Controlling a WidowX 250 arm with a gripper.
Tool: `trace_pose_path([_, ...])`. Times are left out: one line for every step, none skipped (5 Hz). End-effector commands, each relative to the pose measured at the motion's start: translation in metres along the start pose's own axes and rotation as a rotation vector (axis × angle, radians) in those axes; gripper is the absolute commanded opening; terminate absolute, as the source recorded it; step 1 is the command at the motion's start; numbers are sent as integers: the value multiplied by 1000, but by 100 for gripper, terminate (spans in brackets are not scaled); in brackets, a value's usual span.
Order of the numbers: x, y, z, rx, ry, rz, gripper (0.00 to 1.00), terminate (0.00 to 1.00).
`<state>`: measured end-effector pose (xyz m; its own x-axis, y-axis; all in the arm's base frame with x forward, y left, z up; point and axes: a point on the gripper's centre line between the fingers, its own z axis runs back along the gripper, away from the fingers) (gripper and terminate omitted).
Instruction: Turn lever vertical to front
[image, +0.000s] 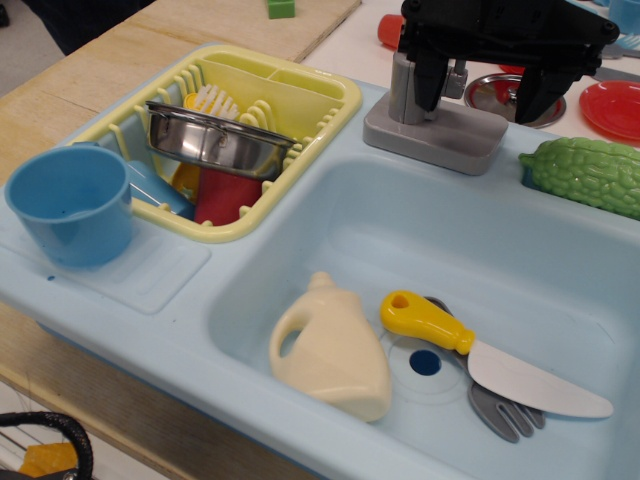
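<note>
The grey toy faucet stands at the back rim of the light blue sink (300, 210), with an upright column (402, 88) on a wide grey base (440, 135). The lever (458, 76) is a small grey stub sticking out of the column's right side. My black gripper (480, 110) hangs over the faucet from above, open. Its left finger (430, 88) is in front of the column next to the lever. Its right finger (535, 95) is well to the right, over a metal lid. The lever sits between the fingers, partly hidden, and I cannot tell if it is touched.
The sink basin holds a cream bottle (335, 350), a yellow-handled knife (470, 350) and a grey fork (505, 410). A yellow dish rack (300, 110) with a steel bowl (215, 140) and a blue cup (70, 205) stand at the left. A green gourd (590, 175) lies at the right.
</note>
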<state>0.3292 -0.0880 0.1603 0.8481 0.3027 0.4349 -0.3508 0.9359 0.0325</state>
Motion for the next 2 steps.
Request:
trace_pose_path([15,-1,22,-23,-79,-7,100,0])
trace_pose_path([21,-3,25,-12,-75,-20,100,0])
